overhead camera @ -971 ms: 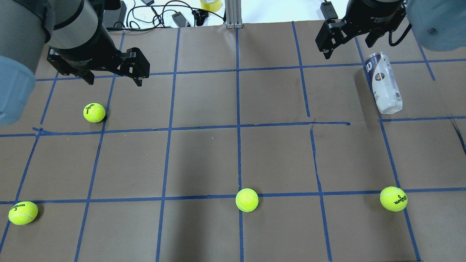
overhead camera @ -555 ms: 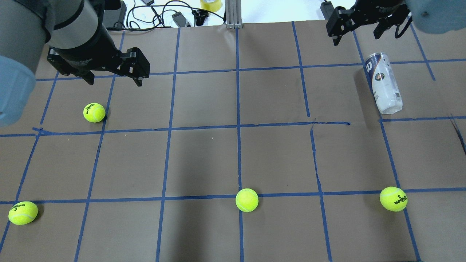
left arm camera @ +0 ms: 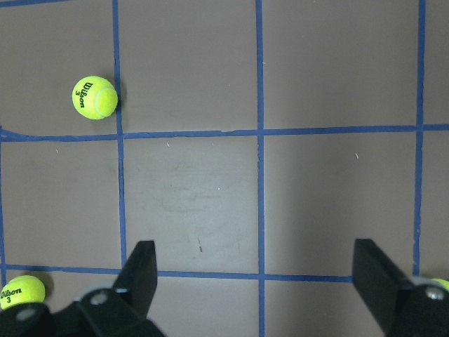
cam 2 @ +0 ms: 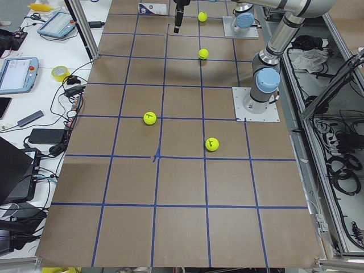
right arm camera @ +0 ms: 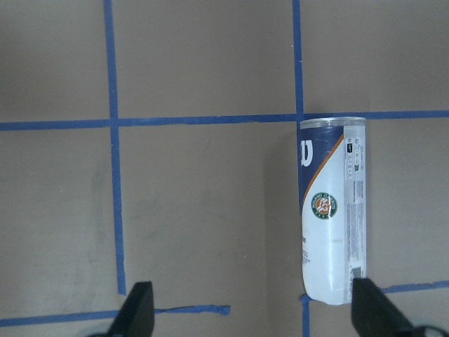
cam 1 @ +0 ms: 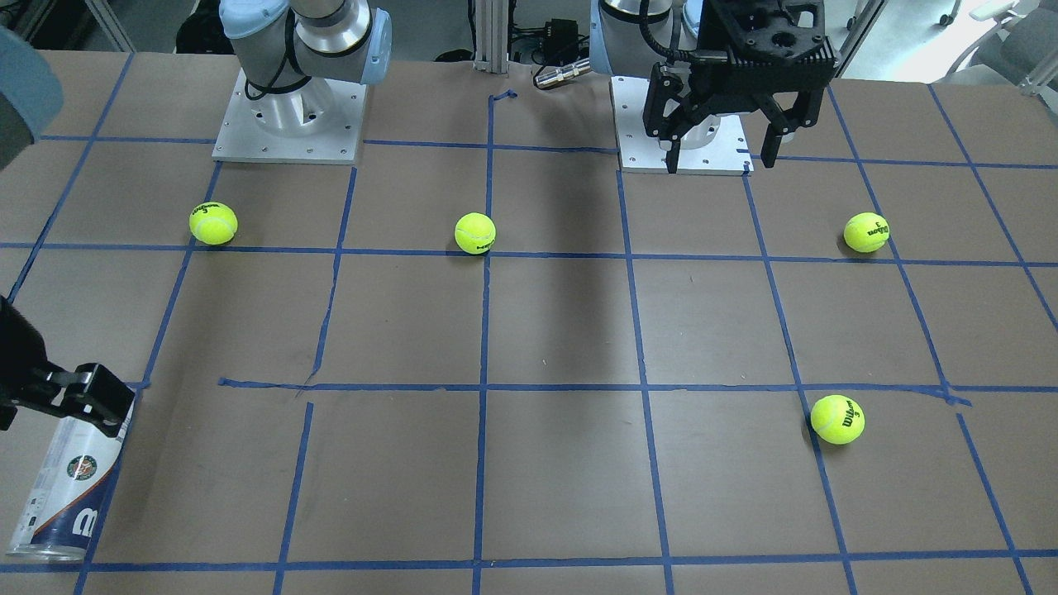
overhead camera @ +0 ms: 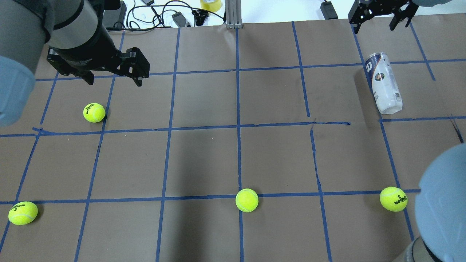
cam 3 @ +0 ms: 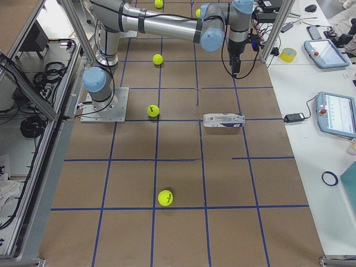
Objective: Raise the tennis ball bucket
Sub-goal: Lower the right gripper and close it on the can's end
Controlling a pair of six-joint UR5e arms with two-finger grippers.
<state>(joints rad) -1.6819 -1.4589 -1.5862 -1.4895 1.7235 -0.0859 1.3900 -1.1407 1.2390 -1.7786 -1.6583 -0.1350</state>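
The tennis ball bucket (overhead camera: pixel 384 83) is a clear tube with a white and navy label. It lies on its side on the brown table at the far right, and also shows in the front view (cam 1: pixel 70 487) and the right wrist view (right arm camera: pixel 331 210). My right gripper (overhead camera: pixel 375 22) is open and empty, high above the table just beyond the tube's far end. In its wrist view the tube lies below, close to the right finger (right arm camera: pixel 372 312). My left gripper (overhead camera: pixel 114 78) is open and empty above the far left of the table.
Several yellow-green tennis balls lie loose: one near the left gripper (overhead camera: pixel 94 112), one at front left (overhead camera: pixel 23 213), one at front centre (overhead camera: pixel 247 200), one at front right (overhead camera: pixel 393 199). Cables and a tape roll (overhead camera: pixel 211 4) lie beyond the far edge.
My right gripper has moved toward the far edge and to the right, away from the tube's left side. Its elbow now shows at bottom right. The left arm and the tube have not moved.
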